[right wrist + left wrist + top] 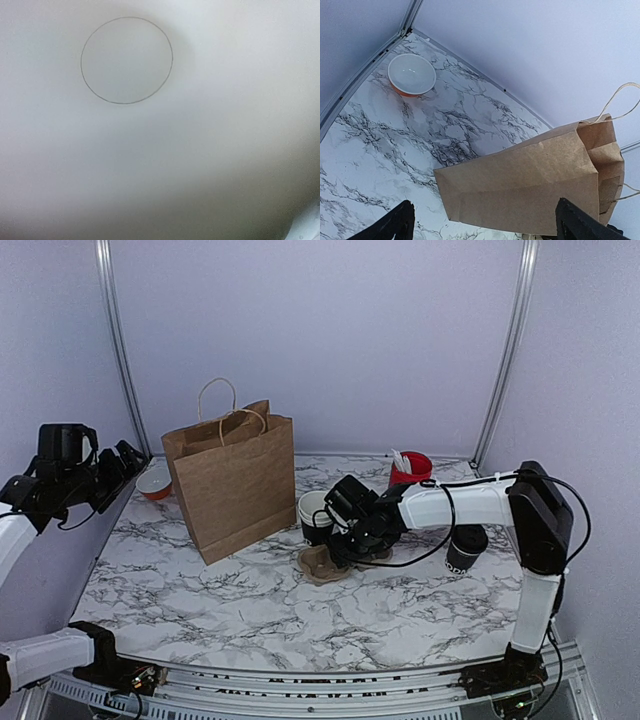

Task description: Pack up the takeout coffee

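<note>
A black takeout coffee cup [315,517] with a white inside stands open-topped right of the paper bag [232,483]. My right gripper [338,523] is pressed against that cup's right side, over a brown cardboard carrier [324,563]. The right wrist view is filled by the cup's white inside [200,150], with its round bottom [127,60] showing; my own fingers are hidden there. A second black cup [466,548] with a lid stands further right. My left gripper [487,226] hangs open, high at the far left, looking down on the bag [530,175].
A red cup with white utensils [410,468] stands at the back right. An orange-and-white bowl [154,483] [411,74] sits by the left wall, behind the bag. A black cable loops under the right arm.
</note>
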{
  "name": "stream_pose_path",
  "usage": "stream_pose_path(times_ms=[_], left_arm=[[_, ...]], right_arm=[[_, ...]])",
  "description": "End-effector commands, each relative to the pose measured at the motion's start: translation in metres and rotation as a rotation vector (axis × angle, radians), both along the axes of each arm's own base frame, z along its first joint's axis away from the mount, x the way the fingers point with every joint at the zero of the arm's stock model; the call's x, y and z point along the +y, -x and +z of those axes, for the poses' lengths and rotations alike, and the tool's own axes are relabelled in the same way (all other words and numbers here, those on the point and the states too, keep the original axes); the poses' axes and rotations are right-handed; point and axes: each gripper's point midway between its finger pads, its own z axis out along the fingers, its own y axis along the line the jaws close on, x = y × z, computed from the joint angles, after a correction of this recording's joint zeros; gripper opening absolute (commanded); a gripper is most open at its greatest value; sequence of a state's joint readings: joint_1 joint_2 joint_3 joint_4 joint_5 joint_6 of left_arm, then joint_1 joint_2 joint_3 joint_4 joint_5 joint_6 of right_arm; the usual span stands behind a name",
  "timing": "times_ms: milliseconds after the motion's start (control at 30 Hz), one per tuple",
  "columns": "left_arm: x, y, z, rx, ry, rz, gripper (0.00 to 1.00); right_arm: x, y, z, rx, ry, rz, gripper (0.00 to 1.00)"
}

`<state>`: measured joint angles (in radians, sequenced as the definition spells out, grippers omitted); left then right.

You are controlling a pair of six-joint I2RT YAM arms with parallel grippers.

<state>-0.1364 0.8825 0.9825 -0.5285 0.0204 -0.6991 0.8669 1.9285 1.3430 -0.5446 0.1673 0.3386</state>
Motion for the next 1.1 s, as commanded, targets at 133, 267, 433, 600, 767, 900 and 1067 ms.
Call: stream_pose_path(times_ms=[133, 267, 433, 600, 767, 900, 1067], left_arm=[[0.002, -0.003, -0.008, 0.046, -0.022, 0.01, 0.99], [0.0, -0.003, -0.012, 0.057, -0.025, 0.008, 0.99], [-0.001, -0.004, -0.017, 0.065, -0.025, 0.006, 0.99], [-0.002, -0.005, -0.02, 0.068, -0.025, 0.0, 0.99], [-0.002, -0.004, -0.02, 0.067, -0.027, -0.004, 0.99], [-0.002, -0.004, -0.023, 0.073, -0.027, -0.005, 0.99], [-0.003, -0.004, -0.024, 0.074, -0.023, -0.006, 0.99]], right_arm=[[0.0, 0.0, 0.026, -0.06, -0.041, -0.003, 0.65], [0.0, 0.002, 0.025, -0.061, -0.05, -0.01, 0.66], [0.003, 0.007, 0.017, -0.031, -0.083, -0.021, 0.66], [0.005, 0.006, 0.01, -0.03, -0.097, -0.029, 0.64], [0.01, 0.009, 0.01, -0.036, -0.107, -0.018, 0.59], [0.013, 0.013, 0.012, -0.042, -0.112, -0.004, 0.55], [0.012, 0.017, 0.008, -0.031, -0.097, 0.002, 0.49]])
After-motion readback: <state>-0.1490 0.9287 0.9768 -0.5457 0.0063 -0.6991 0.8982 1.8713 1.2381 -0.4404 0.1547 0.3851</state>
